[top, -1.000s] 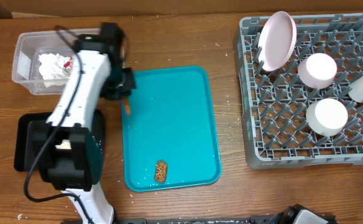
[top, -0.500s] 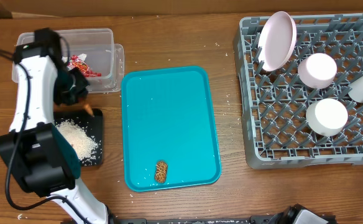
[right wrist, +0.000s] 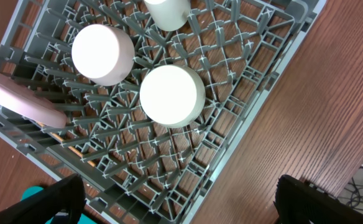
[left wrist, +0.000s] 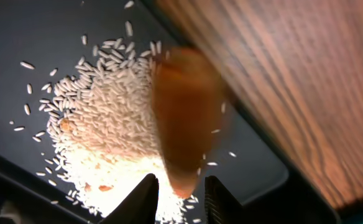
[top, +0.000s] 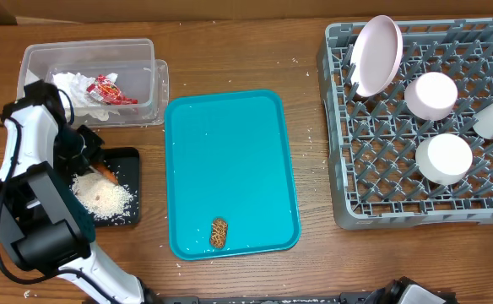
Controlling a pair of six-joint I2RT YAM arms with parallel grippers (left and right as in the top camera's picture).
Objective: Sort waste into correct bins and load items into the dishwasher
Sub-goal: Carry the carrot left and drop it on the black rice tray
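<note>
Brown wood-grain tabletop point(top: 230, 51) carries everything. On its right side, the large grey plastic dish rack point(top: 348, 203) already holds the flat round white plate point(top: 376, 55), standing on edge, and three small white cups point(top: 443, 159), so the loading looks finished. At far left, the clear rectangular plastic tub point(top: 154, 84) contains the crumpled white paper napkin point(top: 69, 84) and the small red-and-white wrapper point(top: 107, 89). Just below it, the flat black rectangular tray point(top: 131, 160) holds a heap of white rice grains point(top: 103, 196). The left fingers point(left wrist: 143, 200) hover over that heap, a narrow gap apart. The blurred small orange-brown carrot-like piece point(left wrist: 184, 118) reaches between their tips, and whether they grip it cannot be told. The right fingers point(right wrist: 57, 202) stand wide apart and empty above the rack. One thing appears left to sort: the brown ridged food lump point(top: 219, 233), which lies alone on the large teal tray point(top: 230, 127).
</note>
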